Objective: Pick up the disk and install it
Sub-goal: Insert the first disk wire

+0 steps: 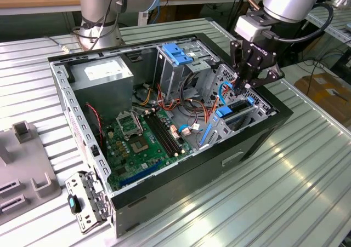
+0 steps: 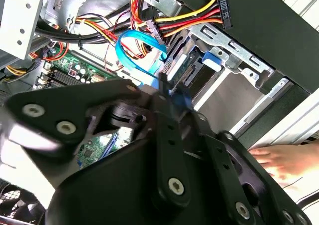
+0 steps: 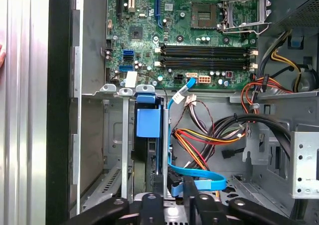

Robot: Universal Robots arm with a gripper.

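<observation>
The disk [image 1: 237, 111] stands on edge in the metal drive bay at the front corner of the open computer case [image 1: 258, 140], on the exterior view's right. Its light-blue carrier [image 3: 148, 121] shows in the first wrist view, and its connector end [image 2: 185, 70] in the second wrist view. My gripper [image 1: 243, 86] hangs just above the bay, fingers partly open and closing at the disk's near end. A thin blue cable [image 3: 195, 181] loops right past the fingertips [image 2: 169, 98]. Whether they pinch it or the disk is hidden.
Inside the case are the motherboard [image 1: 140, 143], a grey power supply [image 1: 104, 74], a drive cage with a blue latch [image 1: 176, 52] and bundles of coloured wires [image 3: 199, 140]. A person's hand [image 2: 281, 160] rests on the ribbed metal table [image 1: 285, 197] beside the case.
</observation>
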